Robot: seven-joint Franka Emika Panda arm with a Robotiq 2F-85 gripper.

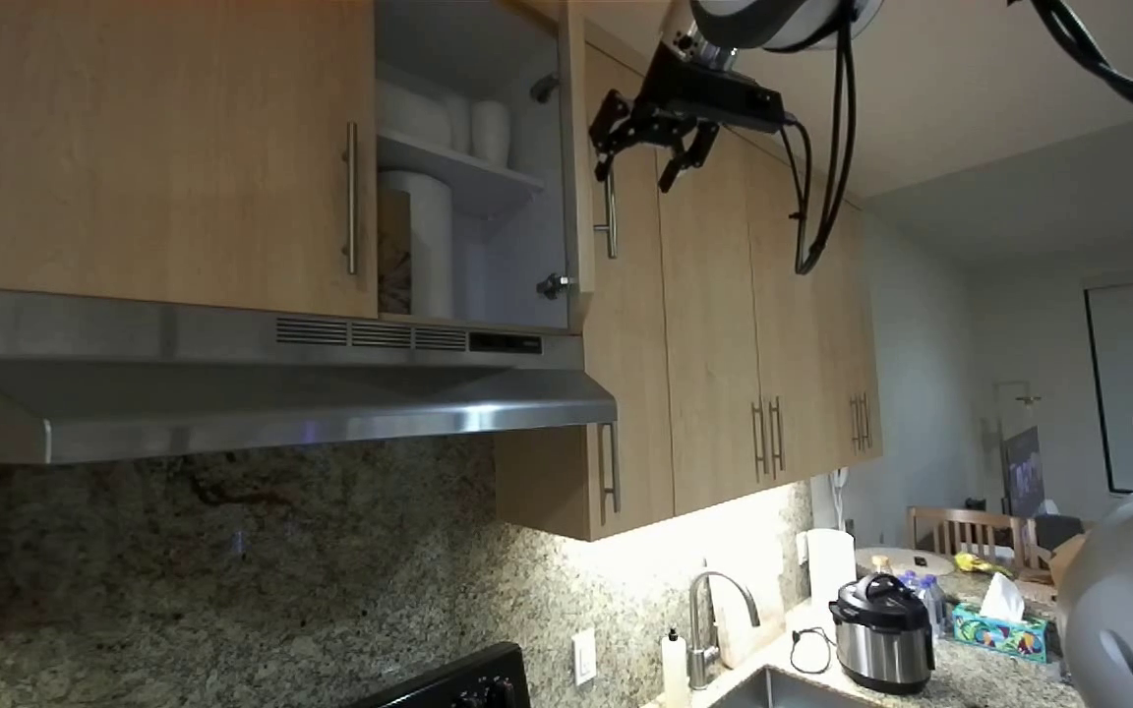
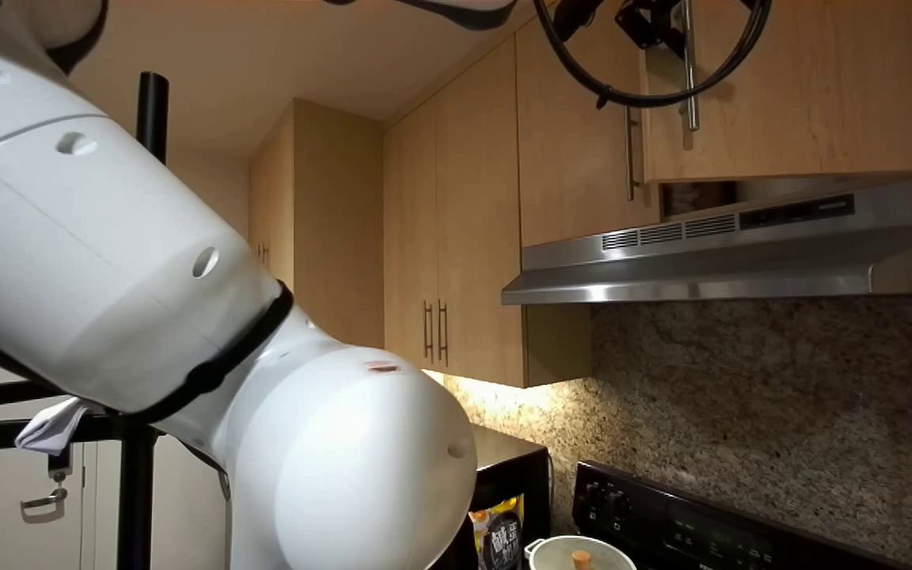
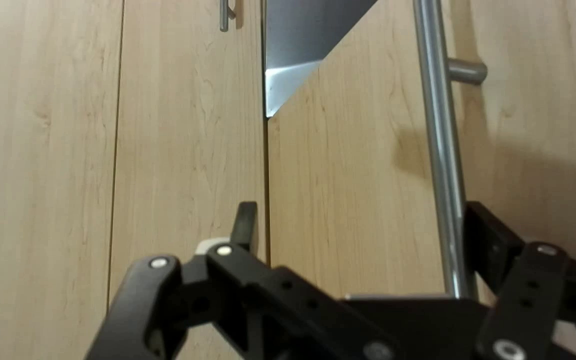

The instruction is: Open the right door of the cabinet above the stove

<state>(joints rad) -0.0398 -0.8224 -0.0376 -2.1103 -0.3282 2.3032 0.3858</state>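
The right door stands open. It shows edge-on in an exterior view (image 1: pixel 577 197) and by its tan front in an exterior view (image 2: pixel 804 103) and the wrist view (image 3: pixel 348 175). Its bar handle (image 3: pixel 440 130) runs between my spread fingers, close against the finger at the right of the wrist view; contact cannot be told for certain. My gripper (image 1: pixel 634 182) is open and shows in the wrist view (image 3: pixel 363 220). The cabinet (image 1: pixel 517 236) shows white shelves and dishes inside. Its twin door (image 1: pixel 163 147) is shut. The stove (image 1: pixel 478 678) shows as a dark top corner.
The steel range hood (image 1: pixel 281 393) sits under the cabinet. Taller tan doors (image 1: pixel 714 324) with bar handles stand beside the open door. My cables hang near the door in an exterior view (image 2: pixel 662 101). A pot (image 2: pixel 580 550) stands by the stove.
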